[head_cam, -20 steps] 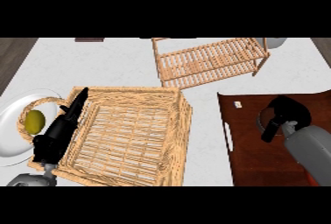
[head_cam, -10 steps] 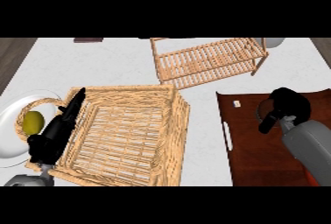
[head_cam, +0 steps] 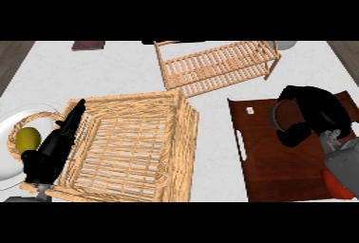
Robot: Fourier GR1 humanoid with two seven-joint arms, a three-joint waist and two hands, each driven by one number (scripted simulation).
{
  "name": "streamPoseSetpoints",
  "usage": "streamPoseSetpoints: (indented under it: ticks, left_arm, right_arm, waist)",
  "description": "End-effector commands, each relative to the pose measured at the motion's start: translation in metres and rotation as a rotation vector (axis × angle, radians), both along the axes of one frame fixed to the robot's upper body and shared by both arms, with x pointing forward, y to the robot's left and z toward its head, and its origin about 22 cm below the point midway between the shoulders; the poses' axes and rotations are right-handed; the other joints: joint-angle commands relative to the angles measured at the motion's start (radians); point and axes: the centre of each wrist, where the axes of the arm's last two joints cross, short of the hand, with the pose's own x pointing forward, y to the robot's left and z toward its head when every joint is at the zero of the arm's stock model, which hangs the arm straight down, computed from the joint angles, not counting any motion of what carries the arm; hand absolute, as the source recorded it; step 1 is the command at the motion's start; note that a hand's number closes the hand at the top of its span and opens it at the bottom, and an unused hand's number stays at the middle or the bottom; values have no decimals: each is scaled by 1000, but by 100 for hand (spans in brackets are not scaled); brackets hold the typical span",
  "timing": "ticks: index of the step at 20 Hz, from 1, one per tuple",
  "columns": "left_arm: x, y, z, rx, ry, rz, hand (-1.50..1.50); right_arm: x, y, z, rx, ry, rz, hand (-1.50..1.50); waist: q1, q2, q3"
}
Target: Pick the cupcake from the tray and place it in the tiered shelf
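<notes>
The cupcake was hidden, presumably under the right hand (head_cam: 308, 116), which curled down over the tray (head_cam: 280, 166) at three o'clock. Lifting straight up before swinging to the shelf (head_cam: 217, 66) at twelve seemed wise. The left hand (head_cam: 52, 147) lay straight-fingered along the basket (head_cam: 133, 147) on the white tabletop (head_cam: 105, 71).

A dark red-brown tray (head_cam: 270, 166), a pale slatted wooden tiered shelf (head_cam: 214, 66), a tan woven basket (head_cam: 129, 144).
</notes>
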Motion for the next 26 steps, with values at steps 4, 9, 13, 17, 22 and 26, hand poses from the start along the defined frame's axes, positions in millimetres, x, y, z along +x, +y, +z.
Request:
streamPoseSetpoints:
  ticks: [4, 9, 13, 17, 22, 26]
  left_arm:
    - [-14, -1, -44, -26, 213, 49, 0]
    - [-21, -6, -45, -13, 205, 48, 0]
    - [-12, -12, -40, -33, 191, 0, 0]
    - [-6, -20, -36, -17, 177, -32, 0]
    - [-6, -21, -47, -11, 179, -47, 0]
    - [-1, -27, -37, -15, 186, -75, 0]
  right_arm:
    - [-18, -14, 84, 43, -278, 99, 150]
    - [-28, -23, 140, 260, -476, 60, 150]
    - [-21, -30, 171, 277, -504, 18, 150]
    - [-5, -29, 186, 248, -528, -20, 150]
    - [20, -25, 201, 231, -543, -86, 150]
    - [47, -25, 191, 242, -535, -86, 150]
  waist:
    - [-17, 21, -24]
    - [-9, 20, -23]
    - [30, 29, -24]
    - [61, 36, -25]
    - [82, 44, -26]
    - [106, 51, -24]
